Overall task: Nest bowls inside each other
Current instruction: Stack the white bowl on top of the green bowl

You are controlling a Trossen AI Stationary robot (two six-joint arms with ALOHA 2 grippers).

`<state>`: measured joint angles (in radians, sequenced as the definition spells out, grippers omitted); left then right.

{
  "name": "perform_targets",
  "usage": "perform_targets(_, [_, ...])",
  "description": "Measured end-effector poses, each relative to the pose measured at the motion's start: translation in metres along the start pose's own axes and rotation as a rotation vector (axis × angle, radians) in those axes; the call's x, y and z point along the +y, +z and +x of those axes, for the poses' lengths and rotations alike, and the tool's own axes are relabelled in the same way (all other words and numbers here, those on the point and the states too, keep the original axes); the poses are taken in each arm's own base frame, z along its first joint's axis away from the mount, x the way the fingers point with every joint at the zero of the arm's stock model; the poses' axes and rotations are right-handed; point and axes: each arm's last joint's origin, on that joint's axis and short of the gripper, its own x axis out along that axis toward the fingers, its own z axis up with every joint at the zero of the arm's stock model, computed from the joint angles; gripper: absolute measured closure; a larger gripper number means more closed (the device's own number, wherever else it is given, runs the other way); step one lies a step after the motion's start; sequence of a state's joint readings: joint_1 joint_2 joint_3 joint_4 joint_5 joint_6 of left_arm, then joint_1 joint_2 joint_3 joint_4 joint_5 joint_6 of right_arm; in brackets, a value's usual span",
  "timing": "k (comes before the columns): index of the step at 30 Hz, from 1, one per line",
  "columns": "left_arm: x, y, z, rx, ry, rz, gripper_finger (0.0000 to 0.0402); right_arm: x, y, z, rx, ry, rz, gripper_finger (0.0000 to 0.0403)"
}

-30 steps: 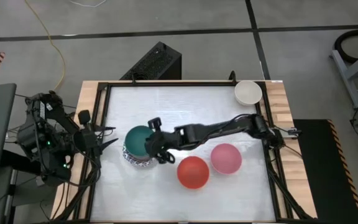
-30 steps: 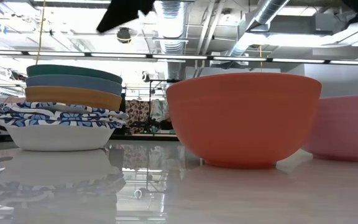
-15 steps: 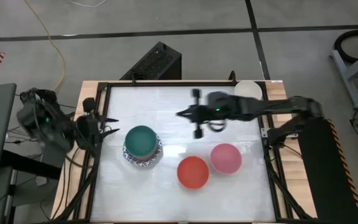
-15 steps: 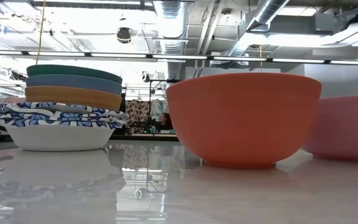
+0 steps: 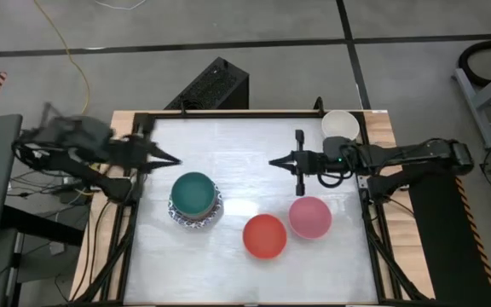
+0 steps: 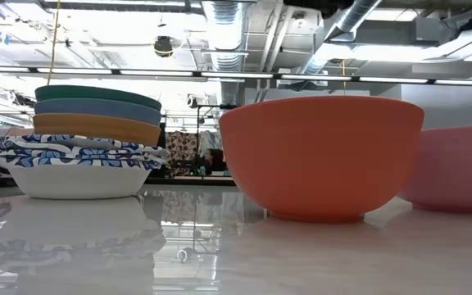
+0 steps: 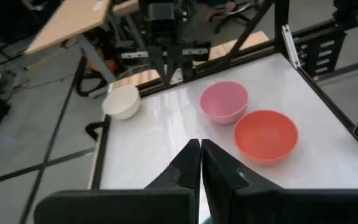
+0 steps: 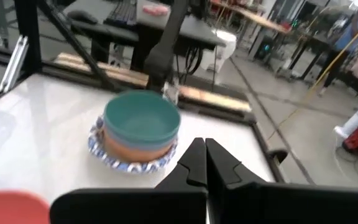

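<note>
A stack of nested bowls stands left of the table's middle: green on top, then blue and orange, on white bowls with blue patterned rims. A red bowl and a pink bowl stand upright on the table to its right. A cream bowl sits at the far right corner. My left gripper hovers shut beyond the stack, near the left edge. My right gripper hangs shut over the table's middle, beyond the pink bowl, and points at the stack. Neither holds anything.
A black frame runs round the white table top, with wooden strips outside it. A black box stands on the floor behind the far edge. The near part of the table in front of the bowls is bare.
My right gripper has drawn back from beside the stack toward the table's right and far edges, staying shut. My left gripper has swung from the left edge toward the far side and over the table, rising a little, and has shut. The bowls have stayed in place.
</note>
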<state>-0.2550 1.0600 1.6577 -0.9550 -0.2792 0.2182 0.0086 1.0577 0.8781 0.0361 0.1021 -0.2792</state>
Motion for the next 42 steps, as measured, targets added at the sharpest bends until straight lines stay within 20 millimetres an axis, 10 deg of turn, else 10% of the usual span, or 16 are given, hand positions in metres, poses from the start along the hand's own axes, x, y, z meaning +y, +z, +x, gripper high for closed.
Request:
perform_targets(8, [0.005, -0.072, 0.056, -0.014, -0.109, -0.057, 0.0401, 0.002, -0.02, -0.022, 0.149, -0.013, 0.059, 0.0396])
perform_targets(19, [-0.011, -0.182, 0.052, -0.22, -0.026, -0.211, 0.0401, -0.037, -0.069, -0.086, 0.554, -0.689, 0.38, 0.0381])
perform_targets(32, [-0.008, -0.216, 0.041, -0.133, 0.037, -0.384, 0.0401, -0.072, -0.13, -0.068, 1.023, -0.703, 0.633, 0.0192])
perform_targets(42, [-0.002, -0.232, 0.022, -0.08, 0.211, -0.443, 0.0401, -0.081, -0.149, -0.041, 1.082, -0.62, 0.557, 0.0183])
